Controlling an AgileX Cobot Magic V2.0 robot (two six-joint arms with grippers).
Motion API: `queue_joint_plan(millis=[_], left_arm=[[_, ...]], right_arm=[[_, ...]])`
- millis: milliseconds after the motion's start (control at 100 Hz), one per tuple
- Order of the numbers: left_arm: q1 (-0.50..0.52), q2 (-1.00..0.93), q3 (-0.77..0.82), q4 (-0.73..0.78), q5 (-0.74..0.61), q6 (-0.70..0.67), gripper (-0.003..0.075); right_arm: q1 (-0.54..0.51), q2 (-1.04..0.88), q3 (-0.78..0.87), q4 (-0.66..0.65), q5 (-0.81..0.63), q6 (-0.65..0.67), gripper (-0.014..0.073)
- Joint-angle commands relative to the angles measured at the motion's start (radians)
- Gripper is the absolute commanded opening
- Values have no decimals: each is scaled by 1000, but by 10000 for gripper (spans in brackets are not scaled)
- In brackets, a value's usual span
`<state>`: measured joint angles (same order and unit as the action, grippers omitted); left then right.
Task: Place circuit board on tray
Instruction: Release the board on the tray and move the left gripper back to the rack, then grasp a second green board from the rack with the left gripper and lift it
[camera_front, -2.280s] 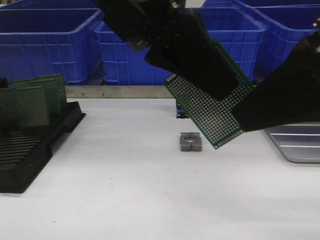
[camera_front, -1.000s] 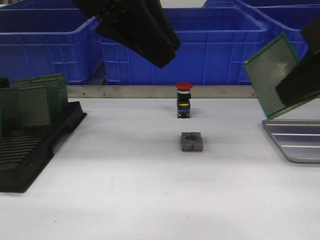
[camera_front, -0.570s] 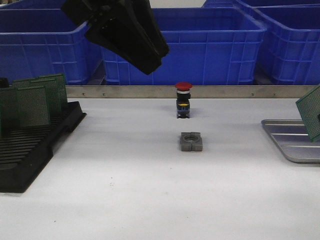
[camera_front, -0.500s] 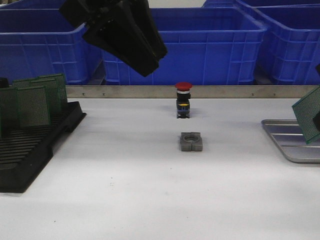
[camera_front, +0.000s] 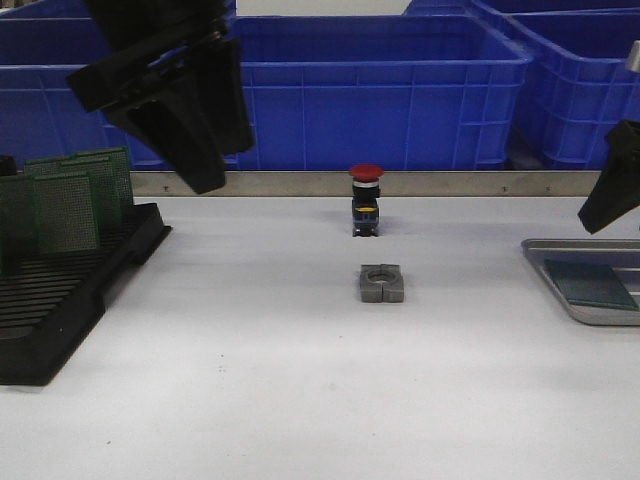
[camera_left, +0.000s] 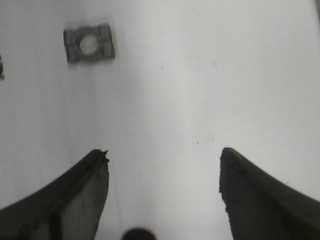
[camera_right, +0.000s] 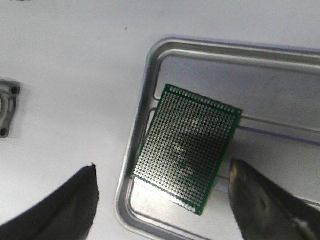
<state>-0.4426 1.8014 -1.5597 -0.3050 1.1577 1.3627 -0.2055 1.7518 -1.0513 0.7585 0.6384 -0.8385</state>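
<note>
Right wrist view: the green circuit board (camera_right: 187, 156), a rectangular perforated prototyping board covered in a fine grid of plated holes, lies flat inside the tray (camera_right: 210, 52), turned slightly askew to the tray's edges. The tray is silver-grey metal with rounded corners, a low rim and raised lengthwise ribs, and the board sits close to one of its corners. The right hand (camera_right: 165, 205) hangs above it with its two dark fingers spread wide and nothing between them. In the front view the board (camera_front: 590, 284) shows as a dark green patch on the tray (camera_front: 560, 248) at the far right of the white surface (camera_front: 300, 380), with the right hand (camera_front: 610, 190) raised just above. A moment earlier that hand still gripped the board, tilted on edge over the tray; now the board rests on the metal and the hand has let go.

Mid-surface, a small grey metal block with a round bore (camera_front: 382, 283) sits in front of a red-capped push button (camera_front: 367, 199). At the left, a black slotted rack (camera_front: 60, 300) holds more green perforated boards (camera_front: 65, 205) standing upright. Blue ribbed plastic bins (camera_front: 380, 90) line the back edge. The left hand (camera_front: 175, 110) hovers over the rack side, farther left and lower than before; the left wrist view shows its fingers (camera_left: 75, 195) apart, empty, above bare surface with the grey block (camera_left: 89, 44) beyond.
</note>
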Motion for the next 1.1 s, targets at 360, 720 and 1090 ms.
queue_joint_plan(millis=[360, 720, 1090], left_arm=[[277, -45, -30, 38, -30, -27, 441], [384, -10, -30, 38, -190, 10, 441], [384, 94, -32, 37, -212, 10, 441]], right_arm=[[-10, -85, -32, 19, 19, -9, 544], [-10, -85, -32, 22, 36, -9, 544], [-10, -85, -32, 27, 59, -9, 544]])
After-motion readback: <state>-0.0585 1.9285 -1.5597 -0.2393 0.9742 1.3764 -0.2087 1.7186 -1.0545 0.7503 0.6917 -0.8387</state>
